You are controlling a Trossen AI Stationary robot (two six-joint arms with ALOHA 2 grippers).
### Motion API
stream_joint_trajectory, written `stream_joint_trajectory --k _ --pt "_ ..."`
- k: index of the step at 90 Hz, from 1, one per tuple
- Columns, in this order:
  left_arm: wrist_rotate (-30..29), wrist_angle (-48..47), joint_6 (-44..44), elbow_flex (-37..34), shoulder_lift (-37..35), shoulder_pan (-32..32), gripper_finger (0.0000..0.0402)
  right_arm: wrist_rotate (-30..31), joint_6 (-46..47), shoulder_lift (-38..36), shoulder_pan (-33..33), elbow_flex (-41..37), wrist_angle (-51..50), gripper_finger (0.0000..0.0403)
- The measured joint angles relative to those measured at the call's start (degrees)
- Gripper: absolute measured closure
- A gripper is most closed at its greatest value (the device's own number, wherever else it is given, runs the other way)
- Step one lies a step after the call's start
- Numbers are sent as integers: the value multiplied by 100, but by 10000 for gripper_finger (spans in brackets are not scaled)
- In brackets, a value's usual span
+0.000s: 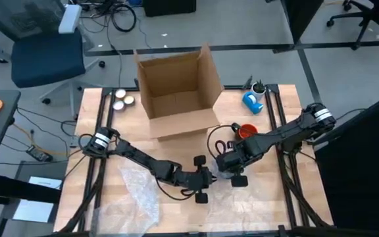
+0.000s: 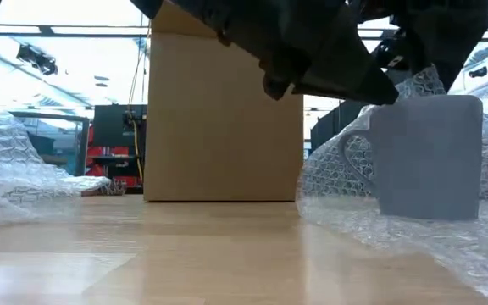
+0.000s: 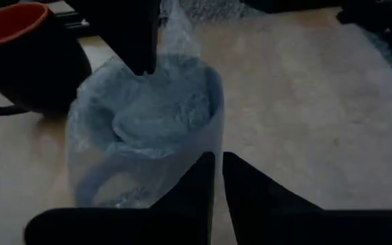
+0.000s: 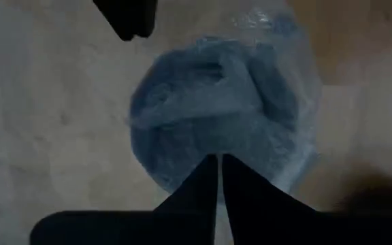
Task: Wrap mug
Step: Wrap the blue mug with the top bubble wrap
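The grey mug [image 2: 429, 157] stands upright on the counter [image 1: 268, 204], mouth up and its long axis vertical, a little toward the right of the counter's middle and well in from every edge. In the low view its handle points to the side, toward the cardboard box [image 1: 176, 89]. Bubble wrap [image 2: 371, 229] lies under it, rises around its wall and is tucked into its mouth. The left gripper [image 3: 216, 160] reaches in from the left, its fingers slightly open and close to the mug's rim. The right gripper [image 4: 218, 163] comes from the right and hangs over the mug's mouth, its fingers together on the wrap there. A black mug with a red inside [image 3: 26, 51] stands just beside, toward the box. A second sheet of bubble wrap [image 1: 133, 194] lies on the counter's front left, and the wrap under the grey mug spreads over the front right.
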Motion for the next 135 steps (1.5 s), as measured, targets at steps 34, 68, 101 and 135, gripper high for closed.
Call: stream_joint_trajectory --k 34,68,101,135 --pt "85 860 -467 9 480 128 386 444 26 96 65 -904 1132 403" --pt "89 775 -477 2 491 173 386 121 -448 364 33 -344 938 403" --pt "87 770 -449 2 491 173 386 280 -298 271 128 894 -1390 403" --pt "90 769 -455 2 491 173 386 204 7 273 259 343 -676 403"
